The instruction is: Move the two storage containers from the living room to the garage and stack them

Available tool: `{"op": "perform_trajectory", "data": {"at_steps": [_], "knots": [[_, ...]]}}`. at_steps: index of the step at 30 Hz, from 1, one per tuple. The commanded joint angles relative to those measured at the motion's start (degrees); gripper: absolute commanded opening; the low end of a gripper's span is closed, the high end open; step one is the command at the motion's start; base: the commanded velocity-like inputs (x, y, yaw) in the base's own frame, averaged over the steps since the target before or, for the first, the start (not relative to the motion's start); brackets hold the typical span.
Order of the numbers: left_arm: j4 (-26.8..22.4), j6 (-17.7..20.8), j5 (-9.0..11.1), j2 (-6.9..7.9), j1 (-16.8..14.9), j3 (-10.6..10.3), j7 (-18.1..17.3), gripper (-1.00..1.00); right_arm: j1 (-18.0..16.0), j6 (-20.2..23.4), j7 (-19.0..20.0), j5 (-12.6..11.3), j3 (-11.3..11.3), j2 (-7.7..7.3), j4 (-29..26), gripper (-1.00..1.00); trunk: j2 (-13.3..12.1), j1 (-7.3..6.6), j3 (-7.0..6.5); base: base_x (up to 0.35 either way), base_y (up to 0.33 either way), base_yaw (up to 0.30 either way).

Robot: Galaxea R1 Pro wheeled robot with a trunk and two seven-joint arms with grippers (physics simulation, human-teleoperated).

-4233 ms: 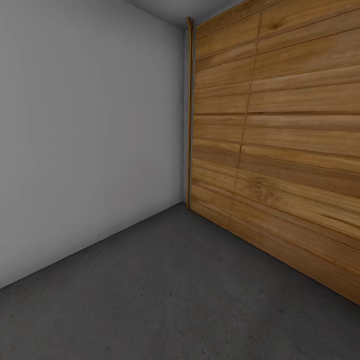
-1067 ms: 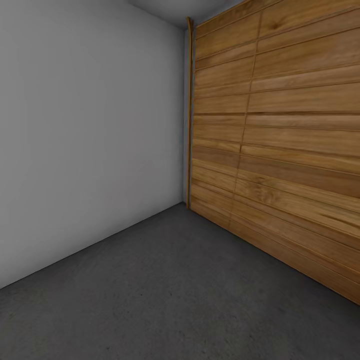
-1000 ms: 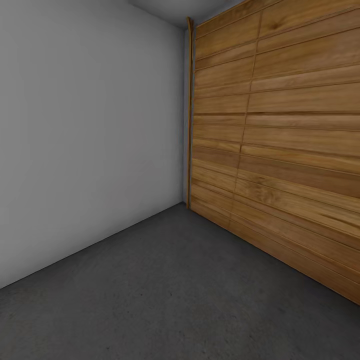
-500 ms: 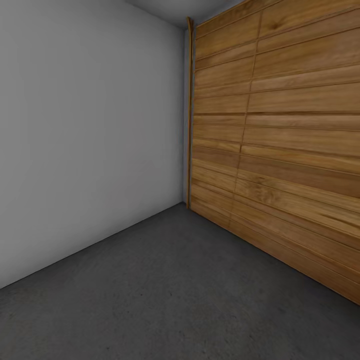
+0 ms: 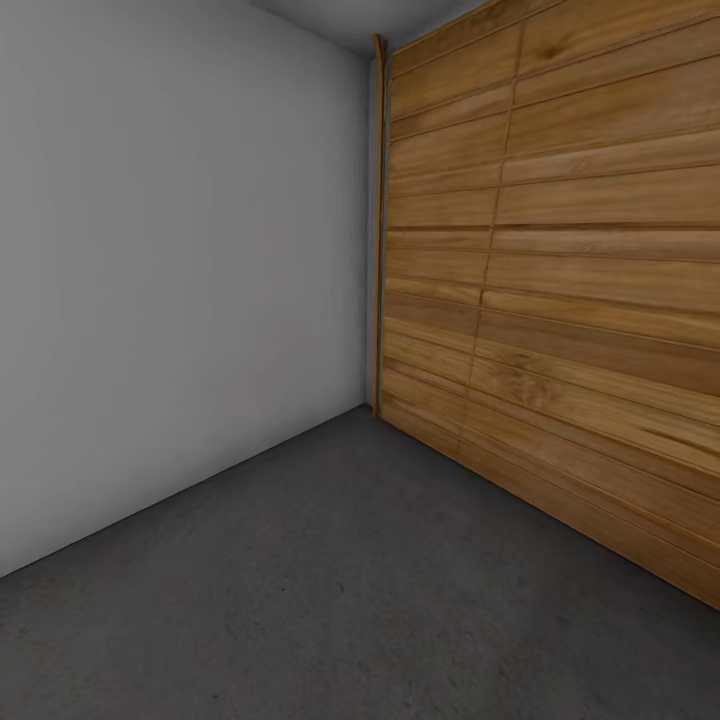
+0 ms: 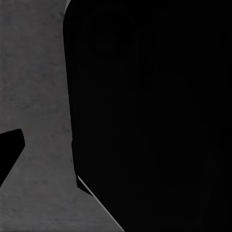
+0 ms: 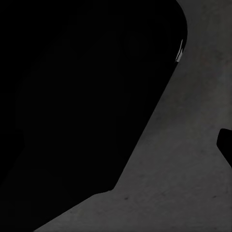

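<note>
in the garage corner, dark grey floor [image 5: 330,590], grey-white wall [image 5: 170,270], plank door [image 5: 560,280]

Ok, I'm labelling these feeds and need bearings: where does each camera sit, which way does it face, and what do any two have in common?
Head view: on the robot's head, facing a corner where the plain grey-white wall meets the wide brown wood-plank door.
Left wrist view: near the left tool, facing down at the dark grey concrete-like floor past black robot body.
Right wrist view: near the right tool, likewise; black robot body blocks much.
Shared: that dark grey floor.
</note>
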State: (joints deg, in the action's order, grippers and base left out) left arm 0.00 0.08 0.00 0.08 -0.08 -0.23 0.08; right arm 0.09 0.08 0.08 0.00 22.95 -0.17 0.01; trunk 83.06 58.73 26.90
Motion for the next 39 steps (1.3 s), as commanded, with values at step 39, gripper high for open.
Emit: {"op": "perform_trajectory", "data": {"at_steps": [39], "knots": [[0.0,0.01,0.0,0.0,-0.01,0.06,0.01,1.0,0.0,0.01,0.01,0.0,0.26,-0.01,-0.01,1.0,0.02,0.0,0.03,0.0,0.0,0.0]]}}
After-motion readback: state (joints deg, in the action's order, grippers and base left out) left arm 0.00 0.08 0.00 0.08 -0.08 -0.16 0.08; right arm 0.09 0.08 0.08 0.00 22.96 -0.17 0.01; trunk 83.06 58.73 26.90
